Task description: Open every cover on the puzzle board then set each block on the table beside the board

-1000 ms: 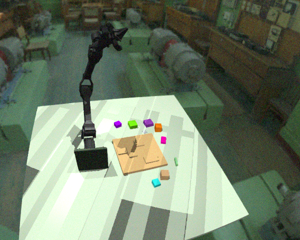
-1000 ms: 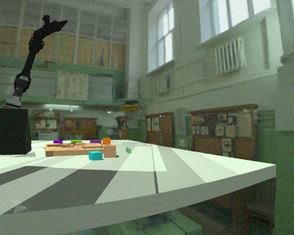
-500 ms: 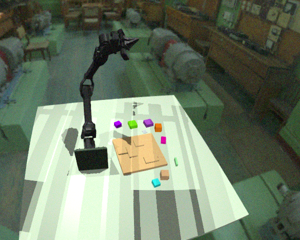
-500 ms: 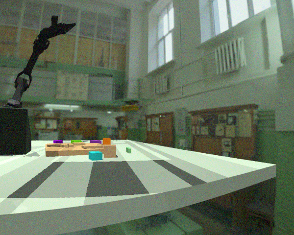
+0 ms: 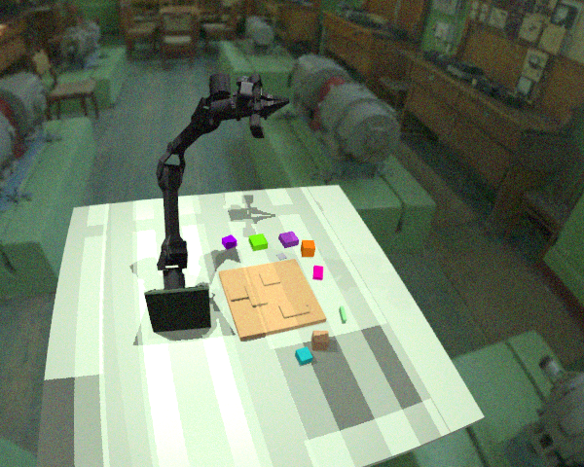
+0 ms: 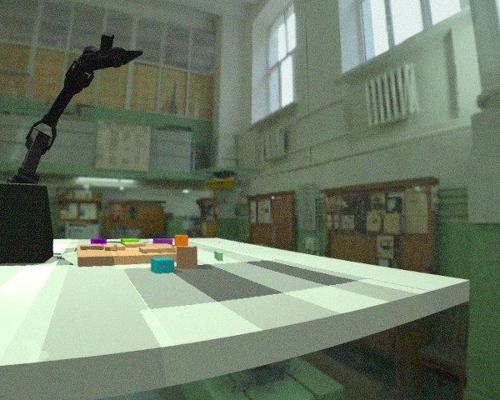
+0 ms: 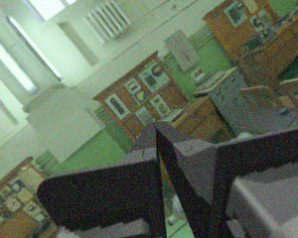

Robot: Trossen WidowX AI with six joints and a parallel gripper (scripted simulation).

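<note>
The wooden puzzle board lies flat on the table, with several thin wooden covers on its top, one near its front right. Whether any well is covered cannot be told. No coloured block shows on the board. My gripper is shut and empty, high above the table's back and clear of the board.
Around the board stand a violet block, a lime block, a purple block, an orange block, a magenta block, a green piece, a brown block and a teal block.
</note>
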